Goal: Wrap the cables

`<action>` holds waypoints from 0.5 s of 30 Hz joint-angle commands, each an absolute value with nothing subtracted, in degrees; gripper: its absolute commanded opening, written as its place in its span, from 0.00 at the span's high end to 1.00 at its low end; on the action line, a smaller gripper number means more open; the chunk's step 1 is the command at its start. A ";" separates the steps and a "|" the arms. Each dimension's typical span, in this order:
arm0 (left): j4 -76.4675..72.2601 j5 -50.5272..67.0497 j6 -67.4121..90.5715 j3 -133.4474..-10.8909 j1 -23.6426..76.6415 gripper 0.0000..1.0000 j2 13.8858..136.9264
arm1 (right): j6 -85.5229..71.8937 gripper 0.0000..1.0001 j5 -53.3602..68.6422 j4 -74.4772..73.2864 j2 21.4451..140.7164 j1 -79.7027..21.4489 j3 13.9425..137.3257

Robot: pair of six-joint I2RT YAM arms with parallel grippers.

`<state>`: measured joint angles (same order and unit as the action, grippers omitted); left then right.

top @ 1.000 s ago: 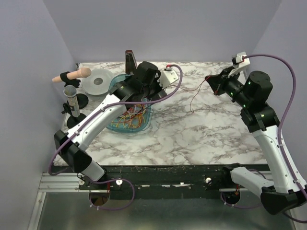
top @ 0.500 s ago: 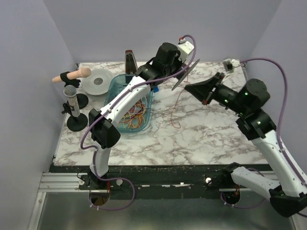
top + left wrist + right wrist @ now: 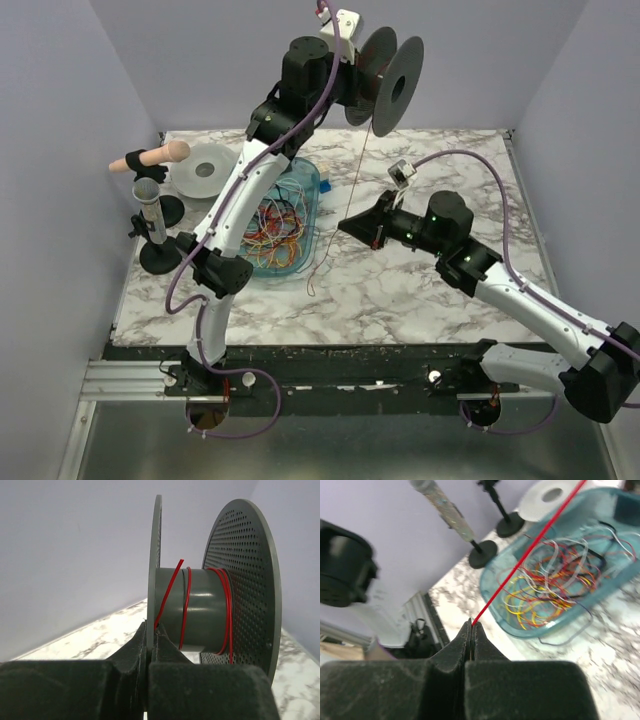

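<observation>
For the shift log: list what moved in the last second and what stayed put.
The left fingers carried the black spool from over the blue bin high up. The right fingers, pinching the red cable, swung left to table centre, below it. Both grips held; bin and white spool unmoved.
</observation>
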<state>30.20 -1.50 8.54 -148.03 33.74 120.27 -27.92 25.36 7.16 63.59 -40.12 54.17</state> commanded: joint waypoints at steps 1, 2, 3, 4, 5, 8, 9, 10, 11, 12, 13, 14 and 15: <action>24.26 3.77 15.82 -152.14 32.87 1.00 114.36 | -29.44 0.99 25.23 10.89 63.01 -41.23 45.19; 24.78 5.17 16.17 -152.31 32.96 1.00 113.39 | -30.14 0.99 25.66 12.64 63.71 -40.61 43.78; 25.48 6.49 16.35 -152.31 32.87 1.00 112.33 | -31.36 0.99 26.45 14.14 64.42 -39.56 42.12; 26.36 8.42 16.43 -152.31 32.96 1.00 111.45 | -32.86 0.99 27.06 16.93 64.95 -38.07 40.71; 27.41 10.44 16.52 -152.23 32.87 1.00 110.31 | -34.18 0.99 27.51 19.05 65.21 -36.58 39.21; 29.88 18.78 15.39 -149.78 32.87 1.00 106.45 | -36.91 0.99 28.12 22.84 64.87 -30.96 35.96; 30.23 21.24 14.42 -147.85 32.78 1.00 104.78 | -36.91 0.99 28.04 22.94 64.52 -28.94 35.43; 30.67 23.71 13.63 -146.09 32.78 1.00 103.46 | -36.13 0.99 27.86 22.85 64.08 -27.18 34.90; 31.63 25.47 12.58 -144.94 32.87 1.00 102.23 | -35.34 0.99 27.95 22.50 63.55 -24.98 34.46; 32.51 28.19 11.52 -143.45 32.78 1.00 101.00 | -34.90 0.99 28.38 21.98 63.37 -22.79 34.28; 33.56 30.56 10.47 -142.13 32.87 1.00 99.86 | -34.20 0.99 29.00 21.71 63.02 -20.94 34.10; 34.53 33.98 9.24 -140.64 32.87 1.00 98.71 | -33.23 0.99 29.70 21.27 62.58 -18.48 33.93; 35.50 36.88 7.92 -138.88 32.87 1.00 97.66 | -32.27 0.99 30.32 20.31 62.06 -17.41 34.10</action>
<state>38.06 21.80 11.44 -142.19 33.10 104.84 -34.65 26.30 22.31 63.77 -22.35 35.70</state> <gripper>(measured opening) 0.032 0.011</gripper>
